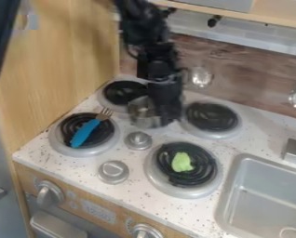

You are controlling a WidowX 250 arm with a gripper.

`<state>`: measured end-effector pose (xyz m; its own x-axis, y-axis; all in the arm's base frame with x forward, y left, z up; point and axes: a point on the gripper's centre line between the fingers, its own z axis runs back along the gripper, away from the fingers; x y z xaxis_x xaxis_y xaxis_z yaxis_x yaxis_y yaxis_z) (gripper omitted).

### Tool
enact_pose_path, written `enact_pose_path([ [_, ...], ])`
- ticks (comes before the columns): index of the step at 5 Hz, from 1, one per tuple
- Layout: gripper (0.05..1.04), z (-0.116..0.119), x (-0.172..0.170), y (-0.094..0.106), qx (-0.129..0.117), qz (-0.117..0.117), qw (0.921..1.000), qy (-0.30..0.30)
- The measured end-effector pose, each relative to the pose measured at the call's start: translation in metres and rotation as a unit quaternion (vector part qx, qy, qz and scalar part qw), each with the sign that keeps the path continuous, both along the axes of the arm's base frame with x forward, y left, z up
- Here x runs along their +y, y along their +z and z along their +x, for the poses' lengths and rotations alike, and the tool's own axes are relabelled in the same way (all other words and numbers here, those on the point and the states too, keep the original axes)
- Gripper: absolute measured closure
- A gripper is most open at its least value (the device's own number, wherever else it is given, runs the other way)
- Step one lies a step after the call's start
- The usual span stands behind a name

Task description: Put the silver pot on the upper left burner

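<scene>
The black gripper (165, 106) hangs down over the back of the stove, between the two rear burners. The silver pot (142, 113) is against its left side, and the gripper hides the pot's right part. The pot overlaps the right edge of the upper left burner (124, 93), a black coil in a silver ring. Whether the pot touches the stove or hangs just above it, I cannot tell.
A blue-handled fork (87, 130) lies on the lower left burner. A light green piece (182, 161) rests on the lower right burner. The upper right burner (211, 116) is beside the gripper. A sink (262, 190) is at right.
</scene>
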<state>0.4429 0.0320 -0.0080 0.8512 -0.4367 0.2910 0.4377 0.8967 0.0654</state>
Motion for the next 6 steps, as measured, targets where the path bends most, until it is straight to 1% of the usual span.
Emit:
enact_pose_path([
  [1,1.020,-0.004,0.023,0.001,0.008,-0.010,0.9996,0.023],
  [2,1.020,0.012,0.051,0.023,-0.020,-0.007,0.9987,0.046],
  [3,1.020,0.025,0.059,0.017,-0.022,0.000,0.9988,0.044],
  [4,1.020,0.042,0.064,0.018,-0.037,0.010,0.9984,0.041],
  [5,1.020,0.053,0.070,0.003,-0.035,0.019,0.9981,0.046],
  [6,1.020,0.062,0.077,-0.003,-0.038,0.036,0.9975,0.047],
])
